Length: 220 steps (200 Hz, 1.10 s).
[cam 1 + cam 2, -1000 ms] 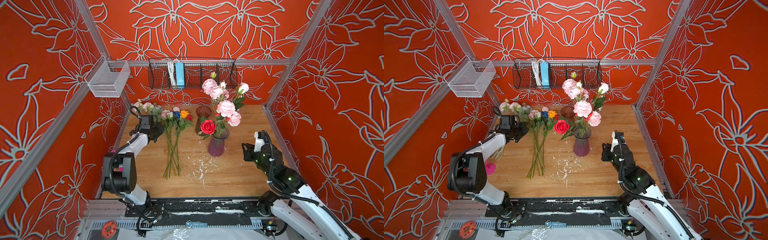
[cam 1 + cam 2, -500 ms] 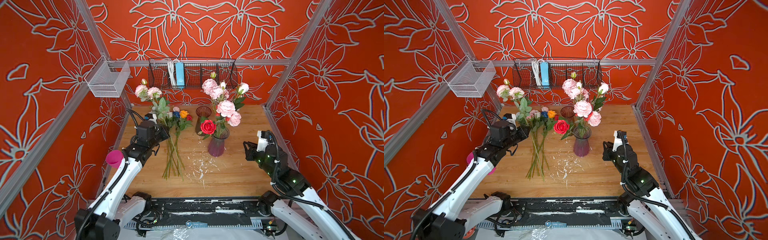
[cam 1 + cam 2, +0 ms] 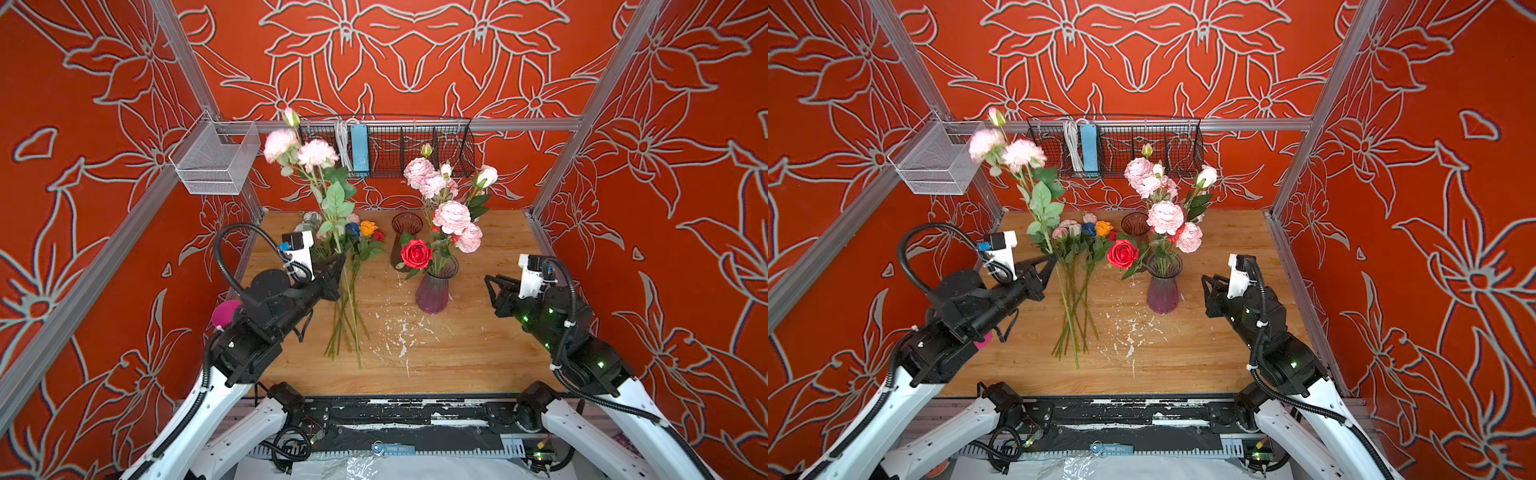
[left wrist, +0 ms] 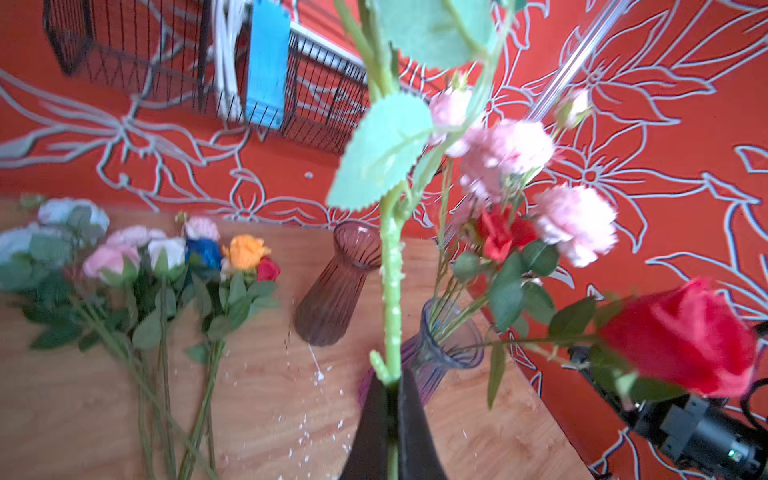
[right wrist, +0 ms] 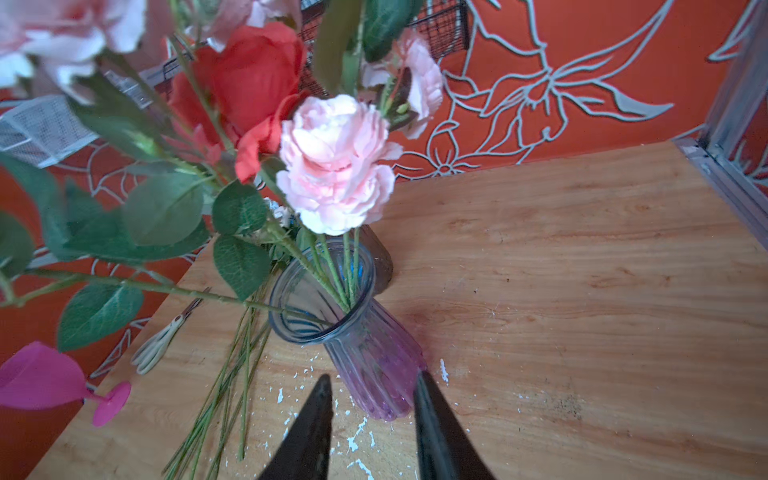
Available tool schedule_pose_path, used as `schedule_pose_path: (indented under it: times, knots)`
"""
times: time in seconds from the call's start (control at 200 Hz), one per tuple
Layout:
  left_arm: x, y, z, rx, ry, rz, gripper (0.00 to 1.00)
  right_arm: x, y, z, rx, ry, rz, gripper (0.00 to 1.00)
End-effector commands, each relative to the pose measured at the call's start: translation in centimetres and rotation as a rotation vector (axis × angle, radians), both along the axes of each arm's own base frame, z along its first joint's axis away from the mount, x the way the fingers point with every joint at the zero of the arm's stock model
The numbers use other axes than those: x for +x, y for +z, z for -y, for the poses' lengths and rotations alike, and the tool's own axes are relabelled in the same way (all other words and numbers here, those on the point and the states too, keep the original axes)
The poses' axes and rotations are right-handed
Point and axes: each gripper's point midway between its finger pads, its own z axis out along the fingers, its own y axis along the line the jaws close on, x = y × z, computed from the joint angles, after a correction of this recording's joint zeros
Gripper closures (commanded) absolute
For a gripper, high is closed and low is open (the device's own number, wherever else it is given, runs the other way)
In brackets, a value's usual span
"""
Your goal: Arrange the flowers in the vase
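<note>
Left fingers (image 4: 369,434) around pink-flower stem (image 4: 391,266)

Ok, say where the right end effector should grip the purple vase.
Probably the ribbed lower body of the purple vase, level from the right arm's side, where the open right end effector faces it. Stems and the red rose crowd the rim and far side.

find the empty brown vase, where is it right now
In both top views the empty brown vase stands upright near the back middle of the wooden table, just behind the purple vase and right of the loose flowers lying flat.
</note>
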Motion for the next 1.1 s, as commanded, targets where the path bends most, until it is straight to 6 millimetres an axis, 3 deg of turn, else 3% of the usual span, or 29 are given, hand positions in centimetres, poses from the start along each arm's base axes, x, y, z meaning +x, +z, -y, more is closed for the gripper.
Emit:
schedule_pose_path:
  times: [0.0,0.175,0.19,0.3,0.49,0.6,0.826,0.986,1.096]
  knots:
    - [-1.0,6.0,2.3,0.032,-0.138,0.14,1.0,-1.3,4.6,-1.2,0.065,0.103,0.105,0.58]
    - [-3.3,11.9,5.4,-0.008,-0.316,0.245,1.0,-2.9,7.6,-2.4,0.083,0.211,0.159,0.5]
    - [-2.7,11.6,6.2,-0.001,-0.332,0.225,1.0,-3.1,7.8,-2.4,0.082,0.213,0.162,0.5]
    - [-4.2,12.1,9.7,0.01,-0.473,0.203,1.0,-3.3,8.3,-1.9,0.072,0.198,0.171,0.49]
    - [-9.4,12.1,15.9,0.038,-0.687,0.255,1.0,-3.8,8.0,-1.7,0.105,0.198,0.173,0.48]
    - [-10.8,12.3,18.6,0.061,-0.741,0.283,1.0,-4.1,8.4,-1.5,0.113,0.197,0.186,0.49]
    - [-9.3,11.7,23.9,0.097,-0.697,0.279,1.0,-5.4,9.5,0.0,0.122,0.16,0.213,0.49]
    - [-6.1,9.4,27.3,0.126,-0.569,0.222,1.0,-7.1,10.9,1.9,0.136,0.108,0.264,0.51]
    - [-5.0,7.4,29.1,0.159,-0.524,0.2,1.0,-8.5,13.1,3.8,0.23,0.052,0.333,0.55]
